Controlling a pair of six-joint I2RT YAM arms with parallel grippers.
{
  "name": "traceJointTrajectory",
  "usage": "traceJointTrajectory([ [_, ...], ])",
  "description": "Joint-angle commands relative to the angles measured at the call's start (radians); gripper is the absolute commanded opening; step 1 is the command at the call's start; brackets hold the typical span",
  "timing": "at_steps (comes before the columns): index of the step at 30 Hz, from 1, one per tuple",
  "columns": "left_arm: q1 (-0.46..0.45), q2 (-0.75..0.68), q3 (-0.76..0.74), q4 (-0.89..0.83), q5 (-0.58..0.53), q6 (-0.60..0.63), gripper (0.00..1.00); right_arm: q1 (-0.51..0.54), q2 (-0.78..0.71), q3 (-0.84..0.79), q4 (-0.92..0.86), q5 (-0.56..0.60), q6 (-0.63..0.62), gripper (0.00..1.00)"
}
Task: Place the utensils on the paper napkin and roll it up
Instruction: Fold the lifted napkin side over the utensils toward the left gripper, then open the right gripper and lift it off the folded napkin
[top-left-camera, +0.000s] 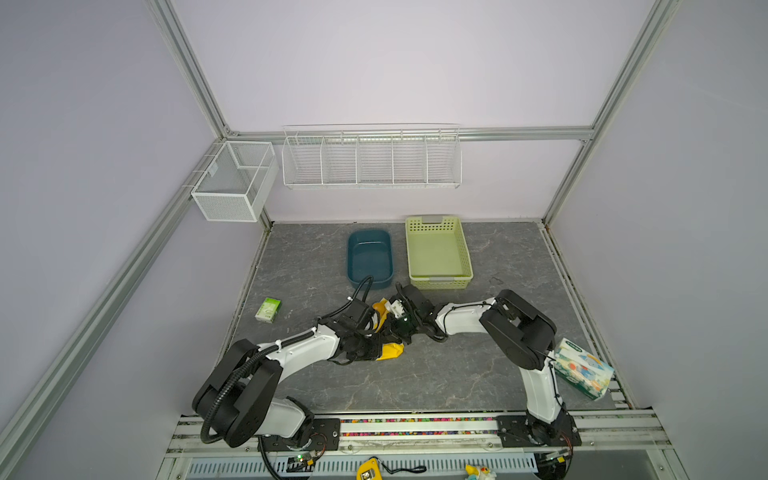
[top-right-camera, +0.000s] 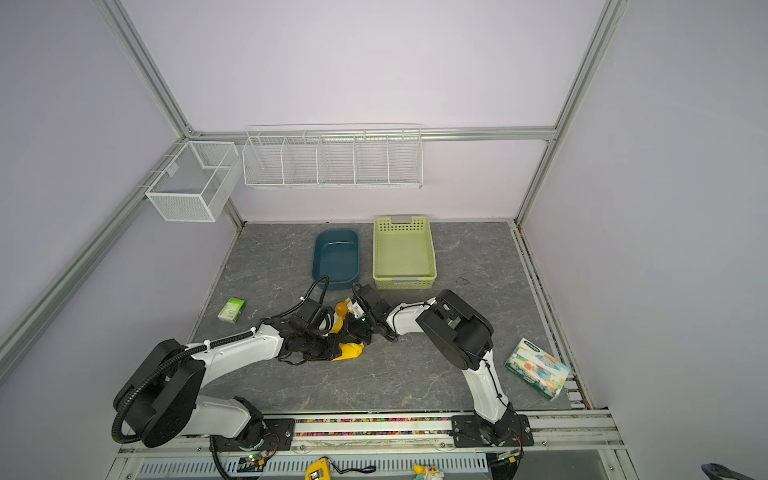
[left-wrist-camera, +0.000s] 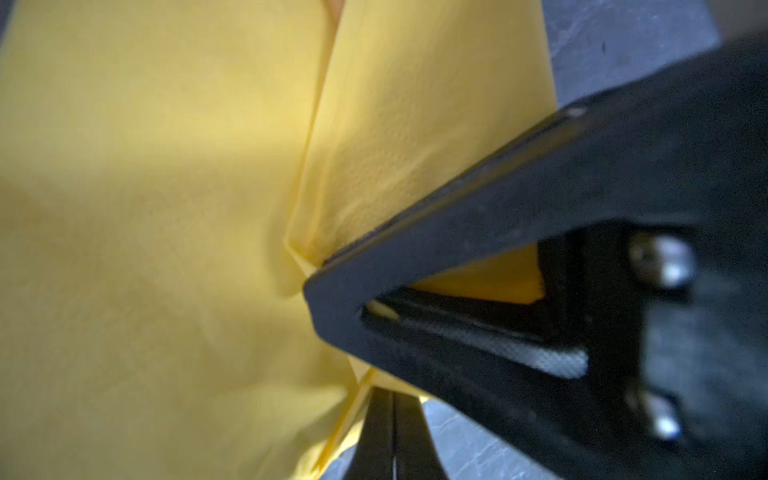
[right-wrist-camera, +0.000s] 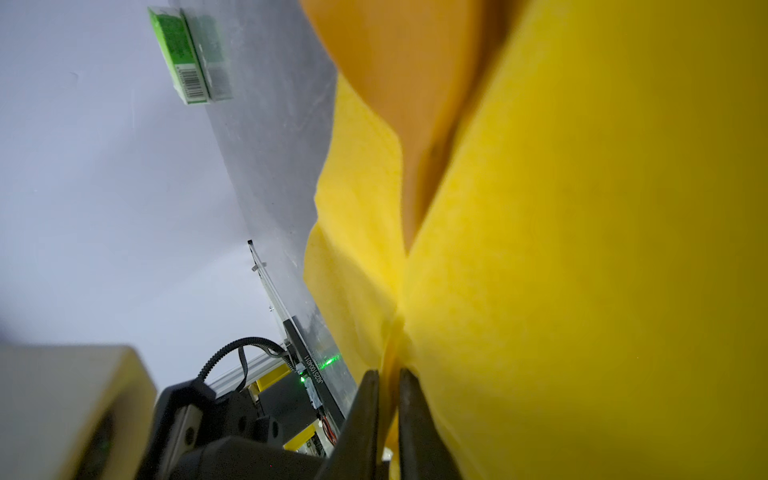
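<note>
Top views, surface: a dark grey marbled table (top-left-camera: 415, 386) stands inside pale lilac walls with an aluminium frame.
Back wall: a white wire rack (top-left-camera: 371, 160) hangs at upper centre, with a mesh basket (top-left-camera: 235, 180) on the frame to its left.
Far table: a blue tub (top-left-camera: 370, 257) sits just beside a green basket (top-left-camera: 438, 253), above the arms in frame.
Edges: a green-white packet (top-left-camera: 268, 310) lies at left, well apart from the arms, and a tissue pack (top-left-camera: 582, 368) at right, close to the right arm.
Task thing: the paper napkin (top-left-camera: 392, 351) lies bunched at frame centre, between the two wrists.
In the way: both wrists cover most of the sheet in both top views.
Utensils: a top view shows the round spoon (top-right-camera: 341, 308) bowl poking out at the napkin's far end. The right wrist view shows the orange-brown utensils (right-wrist-camera: 407, 104) lying inside the fold.
Tool, left: the left gripper (left-wrist-camera: 384, 392) has its jaws pressed together on a napkin corner.
Tool, right: the right gripper (right-wrist-camera: 390, 376) stands narrow, pinching a yellow fold.
</note>
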Motion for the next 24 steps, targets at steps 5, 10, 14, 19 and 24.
traceJointTrajectory([
  [5, 0.018, -0.117, 0.015, -0.111, -0.119, -0.023, 0.0, 0.006, 0.032, 0.011, -0.018, -0.006, 0.005, 0.33],
  [10, 0.058, -0.159, 0.034, -0.156, -0.152, -0.024, 0.0, 0.004, 0.028, 0.011, -0.027, -0.002, -0.001, 0.36],
  [14, 0.102, -0.171, 0.033, -0.148, -0.14, -0.032, 0.0, 0.005, 0.027, 0.011, -0.03, -0.002, -0.002, 0.3],
  [19, 0.12, -0.15, 0.046, -0.124, -0.12, -0.035, 0.0, 0.003, 0.03, 0.011, -0.033, -0.002, -0.003, 0.17],
  [24, 0.12, -0.109, 0.077, -0.097, -0.064, -0.038, 0.0, 0.003, 0.038, 0.008, -0.038, -0.002, -0.005, 0.07],
])
